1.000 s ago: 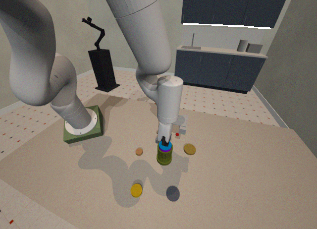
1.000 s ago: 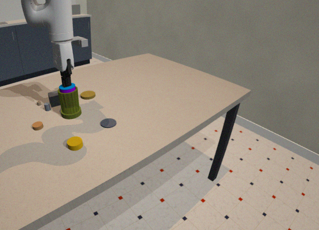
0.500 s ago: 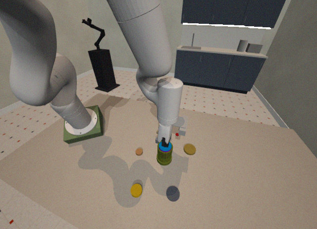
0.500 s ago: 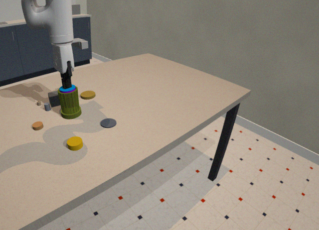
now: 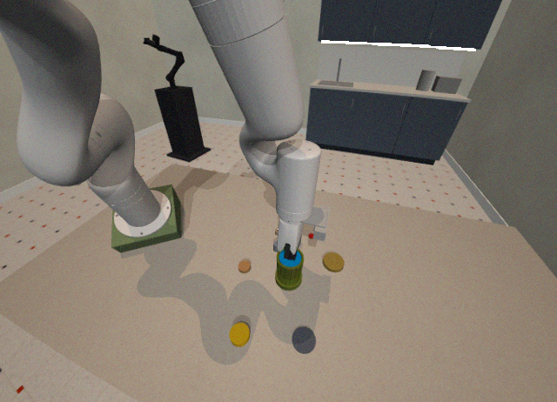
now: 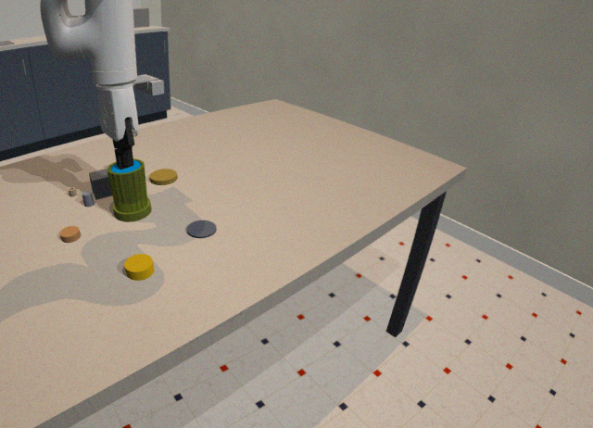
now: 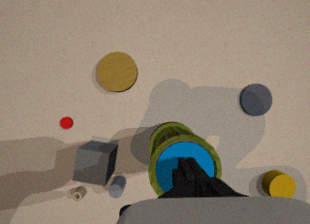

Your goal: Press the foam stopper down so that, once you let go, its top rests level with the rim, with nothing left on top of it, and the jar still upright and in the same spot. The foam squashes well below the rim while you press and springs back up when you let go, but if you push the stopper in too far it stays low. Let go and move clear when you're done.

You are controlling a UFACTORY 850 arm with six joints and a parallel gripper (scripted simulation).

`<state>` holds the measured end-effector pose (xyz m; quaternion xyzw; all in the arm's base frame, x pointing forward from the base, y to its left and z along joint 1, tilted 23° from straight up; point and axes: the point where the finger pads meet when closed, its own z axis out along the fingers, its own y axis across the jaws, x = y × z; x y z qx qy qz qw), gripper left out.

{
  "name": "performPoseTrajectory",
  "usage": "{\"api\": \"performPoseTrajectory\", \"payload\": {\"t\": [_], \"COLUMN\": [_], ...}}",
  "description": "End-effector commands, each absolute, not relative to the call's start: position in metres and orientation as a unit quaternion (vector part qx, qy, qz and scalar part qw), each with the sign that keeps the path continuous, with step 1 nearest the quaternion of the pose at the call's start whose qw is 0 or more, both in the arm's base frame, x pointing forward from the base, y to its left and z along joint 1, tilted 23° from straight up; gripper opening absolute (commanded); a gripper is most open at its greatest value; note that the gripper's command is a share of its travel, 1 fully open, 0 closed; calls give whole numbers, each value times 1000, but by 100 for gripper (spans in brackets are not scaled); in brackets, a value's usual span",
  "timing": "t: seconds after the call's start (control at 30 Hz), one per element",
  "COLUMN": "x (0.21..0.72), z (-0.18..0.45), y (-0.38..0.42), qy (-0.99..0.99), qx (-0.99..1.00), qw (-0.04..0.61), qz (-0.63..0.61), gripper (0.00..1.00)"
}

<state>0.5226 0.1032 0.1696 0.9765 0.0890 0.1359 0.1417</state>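
Observation:
An olive-green ribbed jar stands upright on the table; it also shows in the exterior view and the wrist view. Its blue foam stopper sits about level with the rim, or just inside it. My gripper is shut with nothing between the fingers. It points straight down and its closed black fingertips rest on the stopper's top.
Flat discs lie around the jar: an ochre one, an orange one, a yellow one and a dark grey one. A grey cube, two small cylinders and a red dot lie behind the jar.

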Motion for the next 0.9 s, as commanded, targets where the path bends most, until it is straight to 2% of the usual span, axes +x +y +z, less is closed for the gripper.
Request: {"api": "performPoseTrajectory", "payload": {"t": [0.0,0.87], "x": [524,524], "z": [169,167], "y": [103,103], "qy": [89,89], "qx": [976,976], "qw": [141,141], "qz": [137,137], "gripper": [0,0]}}
